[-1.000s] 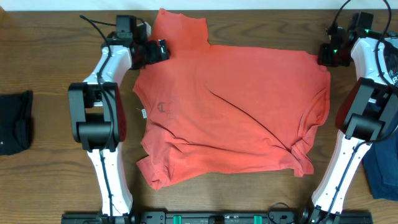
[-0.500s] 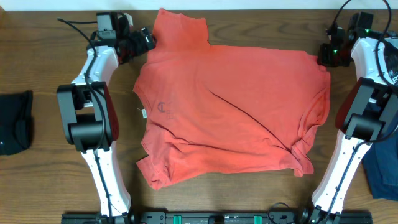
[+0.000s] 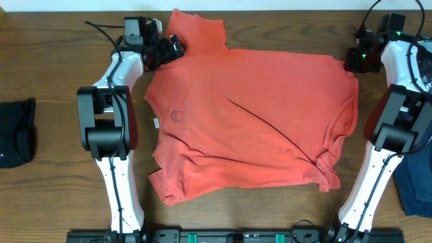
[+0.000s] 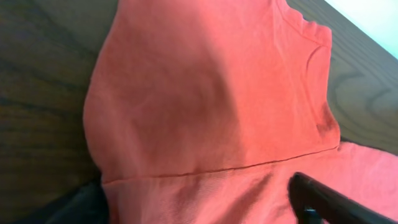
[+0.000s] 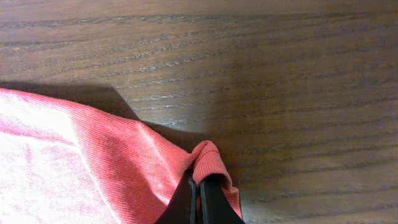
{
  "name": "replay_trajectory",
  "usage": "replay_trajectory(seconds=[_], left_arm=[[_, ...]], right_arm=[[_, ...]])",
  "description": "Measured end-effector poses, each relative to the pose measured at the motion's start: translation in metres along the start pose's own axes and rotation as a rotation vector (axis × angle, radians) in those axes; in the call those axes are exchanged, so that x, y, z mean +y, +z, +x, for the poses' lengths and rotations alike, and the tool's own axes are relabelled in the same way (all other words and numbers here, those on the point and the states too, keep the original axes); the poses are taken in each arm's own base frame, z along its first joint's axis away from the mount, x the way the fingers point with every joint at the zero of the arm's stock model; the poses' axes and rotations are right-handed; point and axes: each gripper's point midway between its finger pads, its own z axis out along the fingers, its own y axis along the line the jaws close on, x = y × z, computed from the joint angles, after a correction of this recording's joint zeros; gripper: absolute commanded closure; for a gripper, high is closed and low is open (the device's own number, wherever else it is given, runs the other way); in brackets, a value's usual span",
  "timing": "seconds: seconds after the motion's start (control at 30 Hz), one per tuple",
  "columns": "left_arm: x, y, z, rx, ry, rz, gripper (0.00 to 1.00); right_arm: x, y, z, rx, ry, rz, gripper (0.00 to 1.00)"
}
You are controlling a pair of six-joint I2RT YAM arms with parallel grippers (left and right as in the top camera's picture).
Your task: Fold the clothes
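Observation:
The clothes here are chiefly a coral-red T-shirt (image 3: 256,115), lying spread across the wooden table with a sleeve (image 3: 197,30) pointing to the far edge. A small dark mark (image 3: 177,117) and a white label (image 3: 155,123) show near its left side. My left gripper (image 3: 173,48) hovers at the base of that sleeve. In the left wrist view the left gripper (image 4: 193,198) is open, its dark fingers (image 4: 320,198) wide apart over the sleeve seam (image 4: 217,169). My right gripper (image 3: 356,59) is at the shirt's far right corner, shut on a pinched fold of red cloth (image 5: 210,157).
A small black garment (image 3: 16,131) lies at the table's left edge. A navy shirt (image 3: 413,189) lies at the near right, beside the right arm's base. Bare wood table (image 5: 280,74) surrounds the red shirt's corner.
My left gripper swung left off the shirt, then came back right onto the sleeve base. The right gripper and the shirt have not moved.

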Motion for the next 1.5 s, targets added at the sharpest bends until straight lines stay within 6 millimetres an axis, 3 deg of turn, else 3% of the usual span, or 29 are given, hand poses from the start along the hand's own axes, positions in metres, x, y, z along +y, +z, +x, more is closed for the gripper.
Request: replay_trajectory(seconds=[0.1,0.17,0.3,0.33,1.13,1.3,1.5], left_arm=[[0.0,0.002,0.001,0.0,-0.004,0.004,0.26],[0.0,0.002,0.001,0.002,-0.013,0.005,0.39],[0.002,0.004,0.003,0.009,-0.026,0.004,0.87],[0.002,0.004,0.003,0.009,-0.031,0.004,0.94],[0.0,0.003,0.001,0.003,-0.084,0.007,0.94],[-0.021,-0.019,-0.019,-0.058,-0.05,0.036,0.94],[-0.058,-0.067,-0.053,-0.17,0.008,0.069,0.94]], right_arm=[[0.0,0.0,0.0,0.0,0.0,0.0,0.99],[0.0,0.0,0.0,0.0,0.0,0.0,0.99],[0.0,0.0,0.0,-0.001,0.0,0.0,0.99],[0.0,0.0,0.0,-0.001,0.0,0.0,0.99],[-0.001,-0.001,-0.014,-0.033,0.025,-0.002,0.99],[-0.001,-0.005,-0.02,-0.028,0.043,0.001,0.99],[0.003,-0.041,-0.051,-0.111,0.041,0.009,0.99]])
